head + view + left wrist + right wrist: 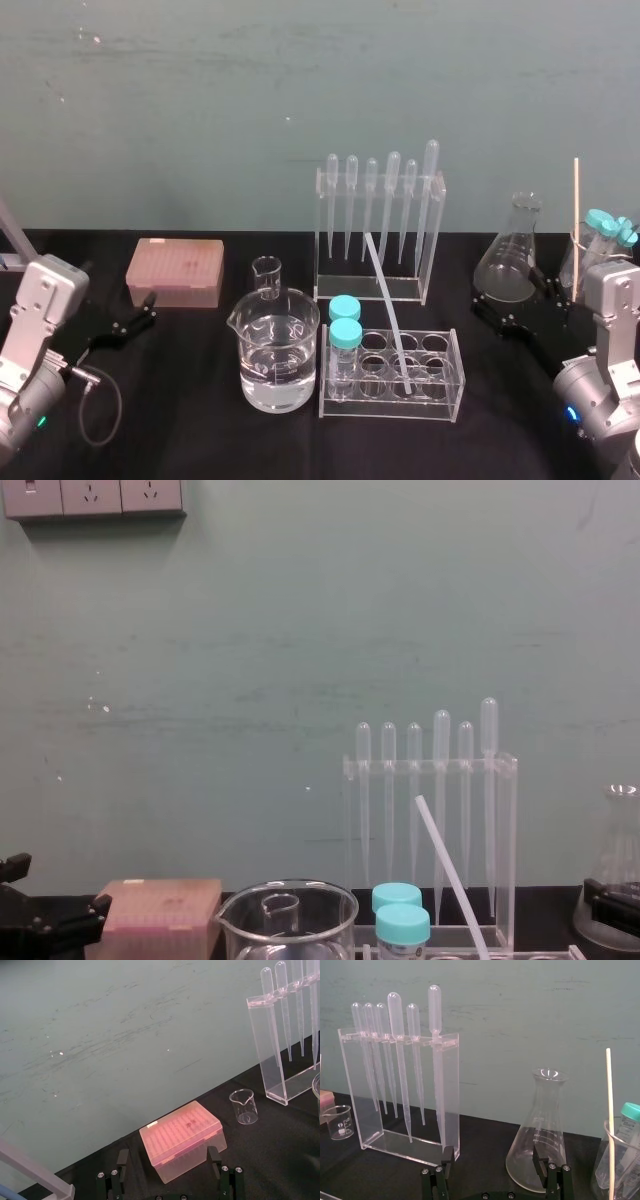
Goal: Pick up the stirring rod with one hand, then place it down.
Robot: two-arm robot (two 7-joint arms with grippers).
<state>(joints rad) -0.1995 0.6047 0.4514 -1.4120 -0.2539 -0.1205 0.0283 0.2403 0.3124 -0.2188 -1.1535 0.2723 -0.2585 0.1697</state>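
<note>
Bare bench [500, 400] lies open between my right gripper [493, 1160] and the test-tube rack [392, 405], with clear air on the right side of the leaning stirring rod [388, 312]. The pipette stand [436, 250] crowds it from behind, and two teal-capped tubes [345, 335] and a beaker [278, 360] from its left. A flask [510, 260] stands just ahead of my gripper.

Translucent-white stirring rod [387, 305], pink tip box [175, 270], teal tube caps [345, 308], black tablecloth [180, 400], pale green wall [200, 100]
</note>
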